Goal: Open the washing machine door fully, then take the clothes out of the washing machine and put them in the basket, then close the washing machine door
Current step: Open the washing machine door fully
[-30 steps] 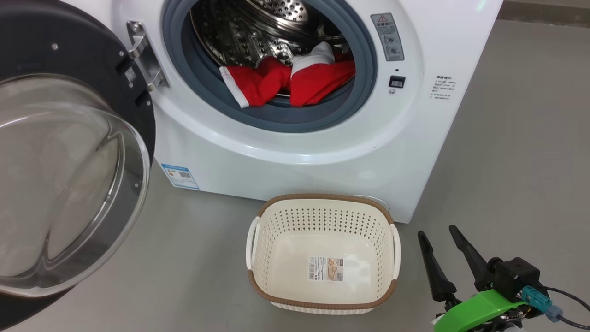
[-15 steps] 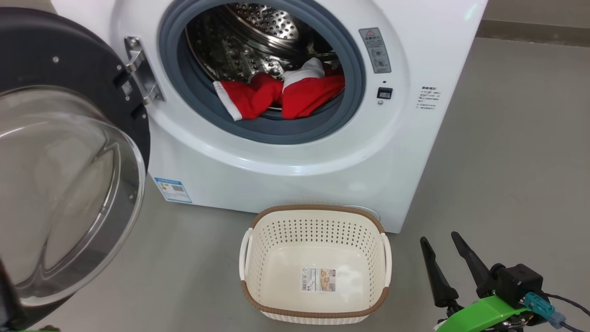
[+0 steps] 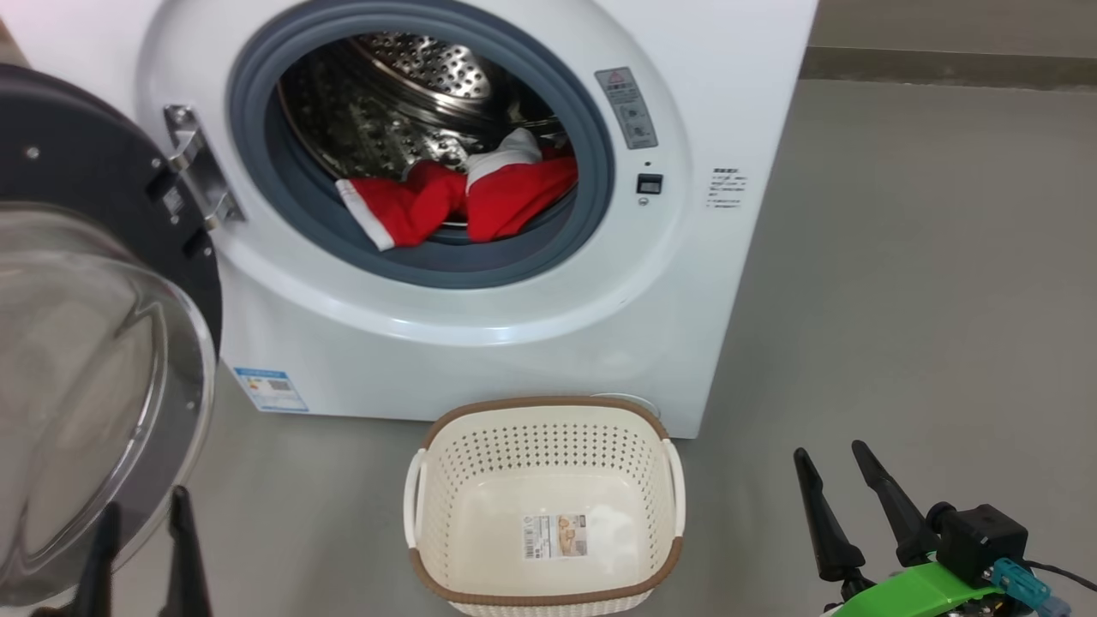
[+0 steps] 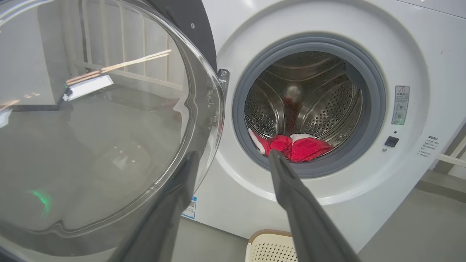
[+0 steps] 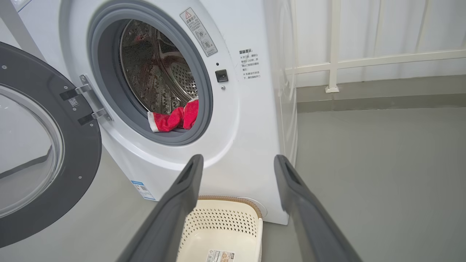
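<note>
The washing machine [image 3: 514, 360] stands with its door [image 3: 86, 343] swung wide to the left, black rim and glass bowl facing me. Red clothes [image 3: 454, 201] with white trim lie at the drum's front lip, also seen in the left wrist view [image 4: 298, 147] and the right wrist view [image 5: 173, 118]. The basket [image 3: 548, 411] sits on the floor in front of the machine with nothing in it but its label. My left gripper [image 3: 144, 506] is open and holds nothing, low beside the door's bottom edge. My right gripper [image 3: 830, 452] is open right of the basket.
Grey floor [image 3: 926, 300] stretches to the right of the machine. A white railing [image 5: 333, 47] and a low kerb run behind it on the right. The open door [image 4: 91, 127] takes up the space left of the drum opening.
My left gripper has opened, and its fingers now rise at the lower left by the door. The head camera has shifted, so machine and basket sit further left in the picture.
</note>
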Controlling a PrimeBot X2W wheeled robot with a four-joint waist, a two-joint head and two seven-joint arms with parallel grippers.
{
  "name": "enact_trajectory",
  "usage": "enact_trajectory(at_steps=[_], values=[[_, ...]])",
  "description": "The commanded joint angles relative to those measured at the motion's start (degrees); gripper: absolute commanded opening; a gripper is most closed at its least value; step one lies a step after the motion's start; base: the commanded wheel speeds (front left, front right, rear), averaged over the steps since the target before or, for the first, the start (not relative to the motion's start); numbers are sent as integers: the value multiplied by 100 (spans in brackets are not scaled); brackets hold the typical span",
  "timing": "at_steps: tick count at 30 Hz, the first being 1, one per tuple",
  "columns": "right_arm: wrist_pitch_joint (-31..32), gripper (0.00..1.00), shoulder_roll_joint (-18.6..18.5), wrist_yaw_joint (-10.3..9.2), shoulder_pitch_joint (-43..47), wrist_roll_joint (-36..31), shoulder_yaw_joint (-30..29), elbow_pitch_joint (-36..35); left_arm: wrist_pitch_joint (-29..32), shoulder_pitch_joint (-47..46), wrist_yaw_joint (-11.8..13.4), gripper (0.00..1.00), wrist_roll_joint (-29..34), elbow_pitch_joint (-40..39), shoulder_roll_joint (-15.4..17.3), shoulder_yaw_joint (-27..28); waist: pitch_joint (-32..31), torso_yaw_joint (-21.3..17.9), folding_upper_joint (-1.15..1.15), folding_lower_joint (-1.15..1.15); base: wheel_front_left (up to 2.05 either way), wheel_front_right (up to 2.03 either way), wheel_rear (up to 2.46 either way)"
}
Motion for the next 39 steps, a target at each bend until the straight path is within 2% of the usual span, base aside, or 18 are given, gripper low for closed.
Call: enact_trajectory(at_steps=[1, 21, 39], values=[[-52, 100, -19, 29, -36, -9, 95, -172, -28, -44, 9, 100, -53, -158, 150, 129, -49, -124, 0, 0, 0, 0, 0], [-52, 100, -18, 29, 62, -26, -214, -364, -28, 149, 9, 100, -281, -225, 512, -1082, 142, -1100, 0, 0, 0, 0, 0], [-52, 100, -18, 29, 84, -16, -404, -435, -28, -23, 9, 100, -224, -268, 503, -1077, 261, -1098, 0, 0, 0, 0, 0]])
